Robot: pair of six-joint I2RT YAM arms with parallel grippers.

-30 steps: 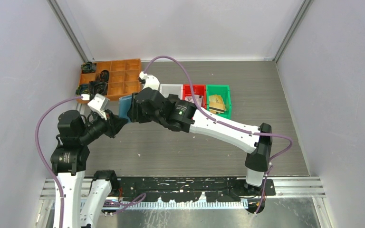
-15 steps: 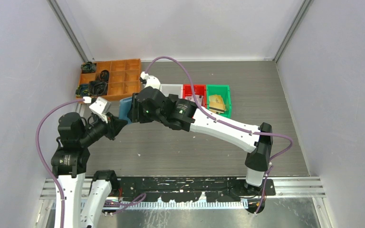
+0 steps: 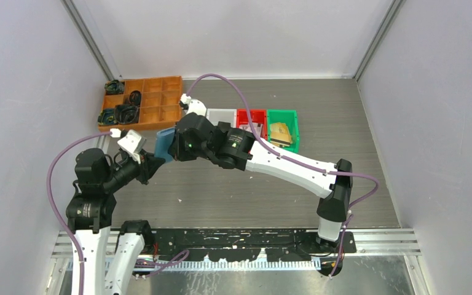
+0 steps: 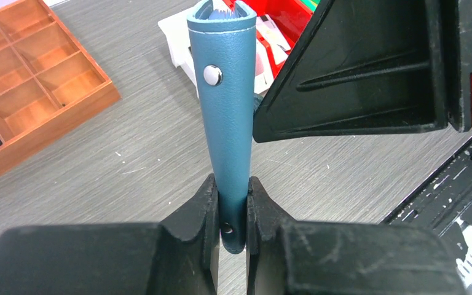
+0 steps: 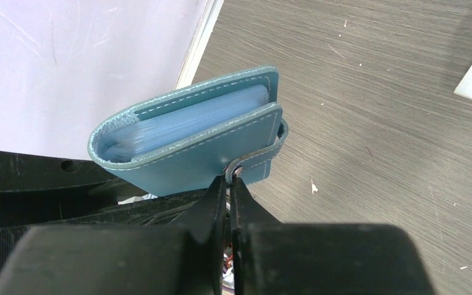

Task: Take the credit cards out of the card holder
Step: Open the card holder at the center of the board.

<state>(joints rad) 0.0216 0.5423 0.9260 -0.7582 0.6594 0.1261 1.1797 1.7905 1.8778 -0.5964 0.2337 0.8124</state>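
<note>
The teal-blue card holder (image 3: 163,142) is held in the air between both grippers, folded, above the left part of the table. My left gripper (image 4: 230,184) is shut on its lower edge, near a metal snap stud (image 4: 212,74). My right gripper (image 5: 228,179) is shut on the holder's small strap tab (image 5: 264,157). In the right wrist view the holder (image 5: 184,160) gapes slightly and pale blue leaves (image 5: 190,120) show inside. I cannot tell cards from pockets there. In the top view the right gripper (image 3: 173,145) hides much of the holder.
An orange compartment tray (image 3: 142,101) with dark items stands at the back left. A white bin (image 3: 221,115), a red bin (image 3: 251,116) and a green bin (image 3: 282,128) stand in a row behind the right arm. The left wall is close.
The left wrist has moved slightly toward the near side and lower. The right gripper and the holder have shifted a little with it. The left grip stays the same; the right gripper has closed.
</note>
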